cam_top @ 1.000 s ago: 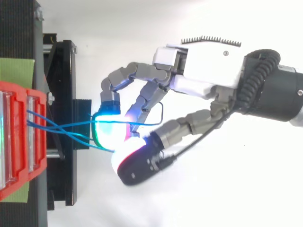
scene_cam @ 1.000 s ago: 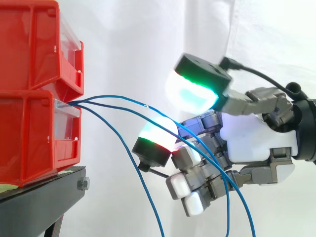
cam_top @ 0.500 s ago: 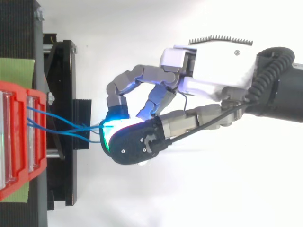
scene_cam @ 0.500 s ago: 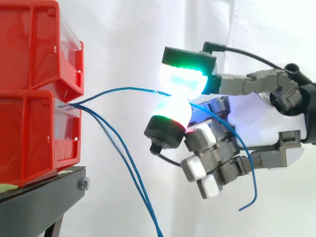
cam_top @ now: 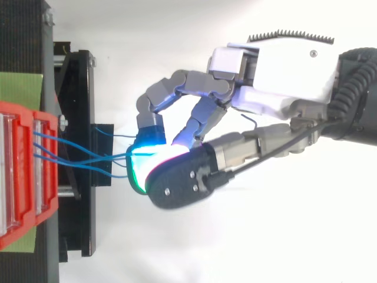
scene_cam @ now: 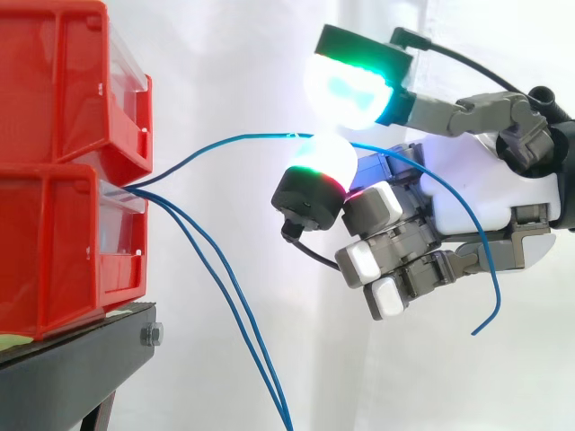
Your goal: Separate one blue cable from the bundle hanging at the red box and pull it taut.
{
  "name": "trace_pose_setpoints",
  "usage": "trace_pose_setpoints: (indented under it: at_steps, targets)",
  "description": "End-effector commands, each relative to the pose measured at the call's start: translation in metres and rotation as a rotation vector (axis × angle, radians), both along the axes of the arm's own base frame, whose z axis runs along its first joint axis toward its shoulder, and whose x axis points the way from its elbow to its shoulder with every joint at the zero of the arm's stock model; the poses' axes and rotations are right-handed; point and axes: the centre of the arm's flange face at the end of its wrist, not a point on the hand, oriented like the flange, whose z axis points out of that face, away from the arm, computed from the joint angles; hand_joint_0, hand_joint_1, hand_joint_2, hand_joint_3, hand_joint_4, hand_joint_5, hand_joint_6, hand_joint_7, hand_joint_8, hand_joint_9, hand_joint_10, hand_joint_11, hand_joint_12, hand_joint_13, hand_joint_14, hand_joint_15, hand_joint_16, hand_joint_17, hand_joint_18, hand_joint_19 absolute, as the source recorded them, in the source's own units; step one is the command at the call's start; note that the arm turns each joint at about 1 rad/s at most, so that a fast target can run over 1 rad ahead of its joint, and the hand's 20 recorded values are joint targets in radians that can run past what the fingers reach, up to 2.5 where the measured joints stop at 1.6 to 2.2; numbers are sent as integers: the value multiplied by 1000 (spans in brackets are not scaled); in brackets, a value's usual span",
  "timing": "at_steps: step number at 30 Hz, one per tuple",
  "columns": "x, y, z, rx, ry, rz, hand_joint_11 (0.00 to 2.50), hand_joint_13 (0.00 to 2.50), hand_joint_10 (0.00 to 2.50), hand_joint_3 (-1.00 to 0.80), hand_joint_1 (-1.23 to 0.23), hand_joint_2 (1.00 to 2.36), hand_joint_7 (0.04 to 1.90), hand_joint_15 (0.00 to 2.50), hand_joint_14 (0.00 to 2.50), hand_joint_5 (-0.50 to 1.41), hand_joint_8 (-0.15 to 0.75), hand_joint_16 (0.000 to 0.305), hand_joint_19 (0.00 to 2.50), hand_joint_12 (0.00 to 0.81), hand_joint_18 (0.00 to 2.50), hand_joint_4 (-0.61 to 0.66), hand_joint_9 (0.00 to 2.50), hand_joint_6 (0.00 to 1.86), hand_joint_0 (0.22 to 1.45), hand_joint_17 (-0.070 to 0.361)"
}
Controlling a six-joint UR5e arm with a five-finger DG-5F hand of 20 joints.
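The separating step looks done. One blue cable [scene_cam: 260, 136] arcs from the front of the lower red box [scene_cam: 54, 242] at the frame's left up to the robot hand [scene_cam: 485, 206] at centre right. There it is pinched between two glowing pads [scene_cam: 322, 162], its free end drooping at lower right. The other two cables [scene_cam: 229, 305] hang down, well apart from it. The strand bows slackly, so the next move calls for a steady pull rightward without the pinch slipping.
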Motion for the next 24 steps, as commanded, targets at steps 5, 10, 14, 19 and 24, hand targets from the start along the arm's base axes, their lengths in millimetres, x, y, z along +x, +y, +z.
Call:
trace_pose_setpoints:
  at_steps: [5, 10, 14, 19, 24]
  targets:
    - [-1, -2, 0, -17, 6, -19, 794, 948, 23, -388, -416, 1009, 1133, 598, 20, -168, 407, 49, 608, 406, 830, 203, 1080, 882, 629, 111]
    - [0, -4, -1, -17, 4, -30, 816, 966, 17, -149, -581, 1015, 1206, 590, 20, -167, 437, 55, 580, 434, 872, 238, 1077, 891, 597, 123]
    - [0, -4, -1, -17, 4, -30, 871, 969, 18, -70, -728, 1015, 1227, 590, 18, -174, 440, 56, 563, 442, 886, 220, 1061, 913, 614, 126]
    - [0, -4, -1, -18, 4, -31, 892, 918, 20, -158, -776, 1017, 1160, 599, 20, -191, 397, 51, 579, 414, 834, 200, 997, 933, 639, 115]
    - [-2, -5, -3, -28, 11, -40, 877, 896, 21, -311, -785, 1012, 1131, 596, 20, -194, 384, 49, 582, 401, 804, 213, 978, 930, 655, 111]
